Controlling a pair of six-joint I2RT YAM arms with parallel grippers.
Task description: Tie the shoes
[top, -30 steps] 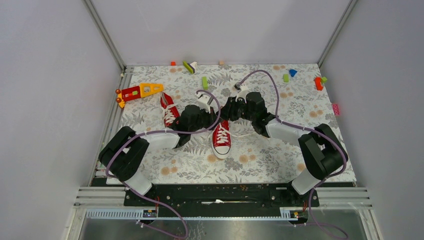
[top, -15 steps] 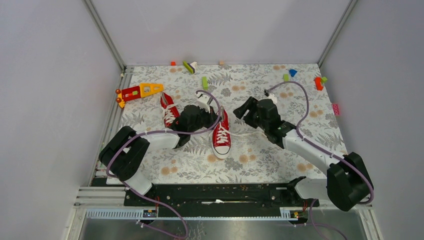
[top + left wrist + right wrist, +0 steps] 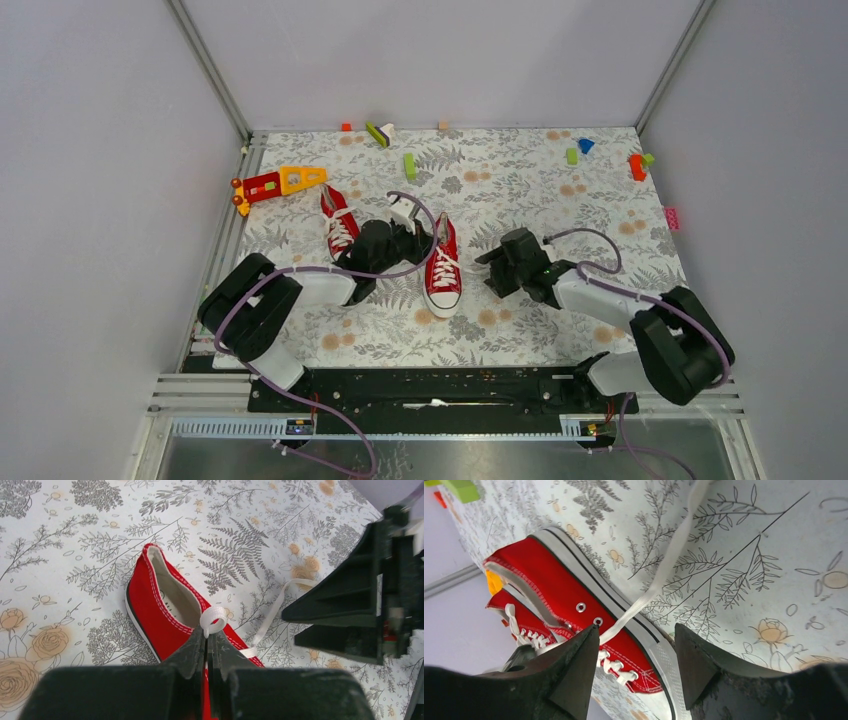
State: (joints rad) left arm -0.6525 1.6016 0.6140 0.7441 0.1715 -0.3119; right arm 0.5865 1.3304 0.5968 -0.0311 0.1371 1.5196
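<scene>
One red sneaker (image 3: 443, 268) lies mid-table, toe toward me; the other (image 3: 338, 222) lies to its left. My left gripper (image 3: 418, 238) is at the middle sneaker's heel side, shut on a small loop of white lace (image 3: 213, 620) above the shoe's opening (image 3: 160, 597). My right gripper (image 3: 492, 270) is open and empty, low over the table just right of that sneaker (image 3: 574, 595). The other white lace end (image 3: 669, 565) trails loose from an eyelet across the table between my right fingers (image 3: 589, 655). The second sneaker (image 3: 519, 615) shows behind.
A red-and-yellow toy piece (image 3: 280, 183) lies at the far left. Small blocks sit along the far edge: green ones (image 3: 409, 165) (image 3: 376, 132), a blue one (image 3: 585, 145), a red one (image 3: 637, 165). A pink piece (image 3: 671, 217) is at the right edge. Walls enclose three sides.
My right arm has drawn back from beside the left gripper, moving right and then toward me, and now sits open beside the shoe. The left gripper has stayed put on the lace.
</scene>
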